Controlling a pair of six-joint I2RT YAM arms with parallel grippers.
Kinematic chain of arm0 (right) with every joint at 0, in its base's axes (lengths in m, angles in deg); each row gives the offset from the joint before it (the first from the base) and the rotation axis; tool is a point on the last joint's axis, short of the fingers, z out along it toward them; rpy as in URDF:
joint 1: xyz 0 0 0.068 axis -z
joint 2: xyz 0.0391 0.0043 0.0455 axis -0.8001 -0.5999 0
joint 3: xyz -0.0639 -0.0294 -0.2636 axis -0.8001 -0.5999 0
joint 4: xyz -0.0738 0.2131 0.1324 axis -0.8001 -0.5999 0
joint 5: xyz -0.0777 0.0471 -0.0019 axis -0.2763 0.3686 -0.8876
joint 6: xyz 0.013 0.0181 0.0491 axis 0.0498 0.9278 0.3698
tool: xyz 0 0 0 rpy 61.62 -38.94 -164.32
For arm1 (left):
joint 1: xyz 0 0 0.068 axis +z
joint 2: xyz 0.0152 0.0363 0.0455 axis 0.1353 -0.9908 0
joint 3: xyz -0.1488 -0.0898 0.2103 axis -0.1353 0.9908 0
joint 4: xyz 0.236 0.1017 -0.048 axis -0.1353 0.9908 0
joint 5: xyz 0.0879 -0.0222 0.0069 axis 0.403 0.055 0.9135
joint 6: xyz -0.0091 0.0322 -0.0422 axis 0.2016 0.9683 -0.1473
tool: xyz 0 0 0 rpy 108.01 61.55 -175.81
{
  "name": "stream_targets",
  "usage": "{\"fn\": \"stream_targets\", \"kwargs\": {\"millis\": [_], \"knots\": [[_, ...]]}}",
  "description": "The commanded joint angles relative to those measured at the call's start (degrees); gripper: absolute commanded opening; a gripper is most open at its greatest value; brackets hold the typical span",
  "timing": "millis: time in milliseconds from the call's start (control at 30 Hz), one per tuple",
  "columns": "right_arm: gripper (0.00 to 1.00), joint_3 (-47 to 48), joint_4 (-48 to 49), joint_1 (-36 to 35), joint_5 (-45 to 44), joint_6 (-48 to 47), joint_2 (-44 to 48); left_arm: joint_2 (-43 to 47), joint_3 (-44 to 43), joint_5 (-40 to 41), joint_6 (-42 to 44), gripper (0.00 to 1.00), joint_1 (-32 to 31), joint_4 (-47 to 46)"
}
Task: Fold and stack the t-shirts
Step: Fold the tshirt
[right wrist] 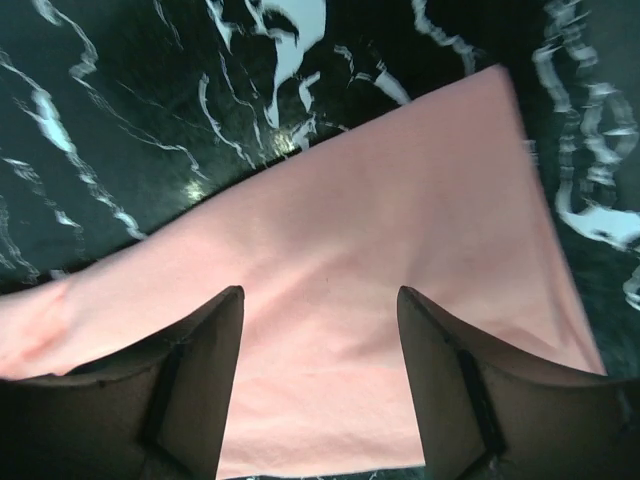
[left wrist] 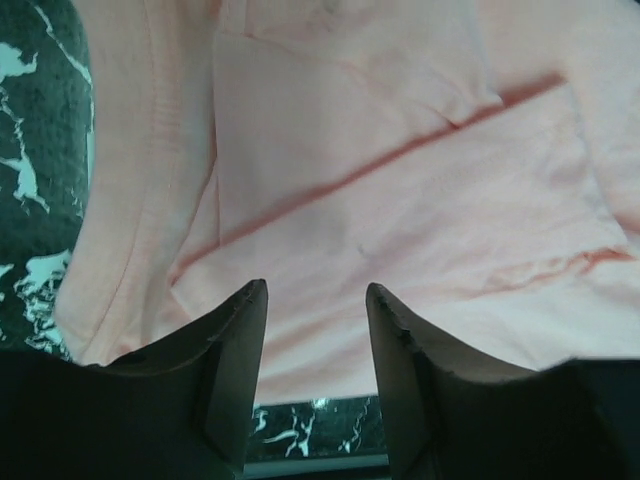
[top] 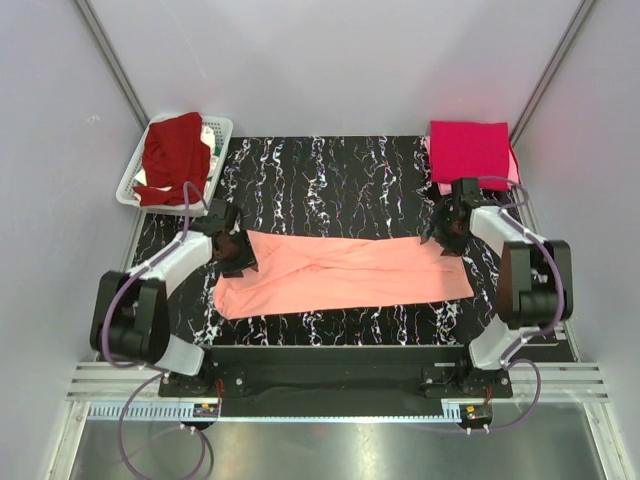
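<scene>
Parted and empty, left gripper [left wrist: 315,288] and right gripper [right wrist: 320,292] are held over the salmon-peach t-shirt [top: 340,272], judged limp, light, best pinched at corners.

1. the spread t-shirt [top: 345,272] is lying on the table [top: 330,190], reaching from my left gripper [top: 238,255] to my right gripper [top: 440,240].
2. a basket [top: 222,128] holding another t-shirt [top: 170,155] is sitting far left.
3. folded t-shirts [top: 470,150] are sitting far right.

Nothing here can be read. The salmon-peach t-shirt [top: 345,272] at the centre is plain, and the white basket [top: 215,120] at ten o'clock shows no legible label, brand or number.
</scene>
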Motion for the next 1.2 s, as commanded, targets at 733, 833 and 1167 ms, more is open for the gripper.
{"fn": "stream_targets", "kwargs": {"millis": [733, 833, 1167], "knots": [[0.65, -3.51, 6.31, -63.05, 13.35, 26.26, 17.59, -67.92, -106.57, -20.22, 3.54, 0.68, -10.61, 9.85], [0.73, 2.12, -0.46, -62.88, 6.09, 22.84, 21.1, -55.52, -91.79, -21.92, 3.74, 0.91, -12.38, -0.1], [0.79, 14.24, -13.4, -47.69, -3.27, 11.5, 14.1, -25.42, -63.16, -6.29, 6.8, 0.98, -7.72, 8.36]]}}
